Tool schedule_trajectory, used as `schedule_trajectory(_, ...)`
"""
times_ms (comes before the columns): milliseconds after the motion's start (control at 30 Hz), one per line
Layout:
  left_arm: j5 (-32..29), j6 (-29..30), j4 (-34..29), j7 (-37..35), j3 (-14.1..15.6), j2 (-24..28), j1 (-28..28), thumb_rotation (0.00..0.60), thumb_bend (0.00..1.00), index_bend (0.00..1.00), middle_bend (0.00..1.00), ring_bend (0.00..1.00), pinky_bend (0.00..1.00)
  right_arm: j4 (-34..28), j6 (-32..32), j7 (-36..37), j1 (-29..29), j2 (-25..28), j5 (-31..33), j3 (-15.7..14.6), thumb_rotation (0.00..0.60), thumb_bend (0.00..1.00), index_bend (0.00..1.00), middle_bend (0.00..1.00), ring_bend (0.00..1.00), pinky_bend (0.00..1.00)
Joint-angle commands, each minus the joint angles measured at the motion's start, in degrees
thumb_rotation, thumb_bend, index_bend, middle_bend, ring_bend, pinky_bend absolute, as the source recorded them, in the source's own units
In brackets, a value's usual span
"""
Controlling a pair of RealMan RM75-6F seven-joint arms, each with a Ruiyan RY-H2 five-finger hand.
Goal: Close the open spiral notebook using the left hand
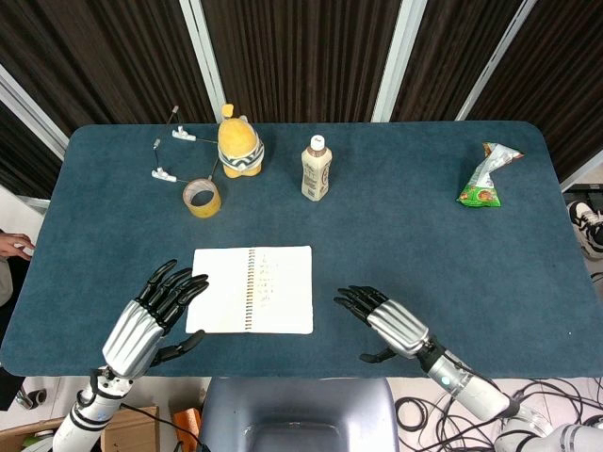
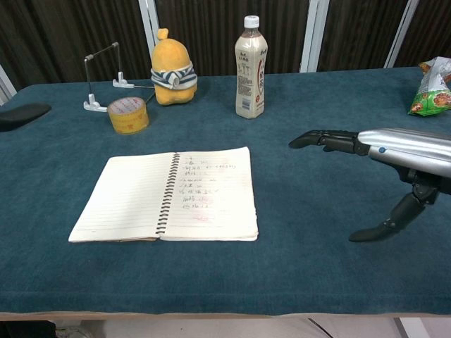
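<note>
Notebook [image 1: 252,290] lies open and flat on the blue table [image 1: 424,235], spiral binding running down its middle, handwriting on the page right of the spiral, the other page blank. Left hand [image 1: 151,315] sits just beside the notebook's blank-page edge, palm down, fingers spread and extended toward it, fingertips [image 1: 193,282] at or just over that outer edge; contact can't be confirmed from the head view, and the chest view shows only a dark tip of this hand at its left edge. It holds nothing. Right hand [image 2: 394,158] is on the opposite side of the notebook, apart from the written page, hovering palm down with fingers straight and thumb hanging, also empty. Beyond the notebook's far edge: tape roll [image 1: 202,198] nearest, yellow plush toy [image 1: 239,143] just behind it, a small wire stand [image 1: 170,146] off to the tape's side, and a bottle [image 1: 317,169] upright past the notebook's written half. Green snack bag [image 1: 487,177] lies well apart from the notebook, toward the far corner on the right hand's side.
</note>
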Motion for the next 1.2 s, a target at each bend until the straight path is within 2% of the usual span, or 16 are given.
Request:
schedule_trajectory(33,-0.56,-0.16,0.02,0.19,0.09,0.03,0.00,0.600,0.26,0.13,0.18,0.13,0.10,0.05,0.25,0.02,0.08,0.10,0.29,-0.26,0.600,0.03,0.05,0.03,0.00,0.11)
schedule_trajectory(167,-2.70,-0.80,0.63,0.70,0.41,0.28,0.57,0.600,0.26,0.13,0.18,0.14,0.10,-0.46,2.53,-0.48,-0.82,1.44,0.02,-1.03,0.600,0.03,0.05,0.03,0.00,0.11)
schedule_trajectory(300,-7.61,-3.13,2.28,3.19,1.40,1.12,2.22,0.600,0.26,0.13,0.18,0.14,0.10,-1.86,9.59,-1.27,-4.69,6.01,-0.82,-2.39,0.600,0.03,0.05,0.04,0.00,0.12)
schedule_trajectory(433,-13.13,-7.60,4.73,5.02,3.03,0.60,3.32,0.600,0.26,0.14,0.18,0.14,0.10,-1.72,19.20,0.99,-10.45,10.74,-1.56,-4.25,0.600,0.03,0.09,0.06,0.02,0.14)
schedule_trajectory(633,-18.58,-17.53,7.41,9.58,4.58,-2.92,1.31,0.600,0.28,0.14,0.18,0.14,0.10,-2.39,26.21,1.14,-14.68,14.75,-1.01,-4.08,0.600,0.03,0.09,0.06,0.02,0.14)
schedule_trajectory(833,-24.04,-24.10,8.74,16.65,3.57,-6.79,-0.95,0.600,0.29,0.10,0.16,0.12,0.10,-2.97,25.90,1.21,-14.51,15.21,-0.53,-2.91,0.600,0.03,0.08,0.06,0.02,0.14)
schedule_trajectory(1200,-32.54,-27.95,11.09,21.77,1.12,-11.02,-2.80,0.600,0.29,0.07,0.14,0.10,0.10,-2.03,21.78,0.18,-12.94,12.80,0.01,-2.16,0.600,0.03,0.08,0.06,0.02,0.14)
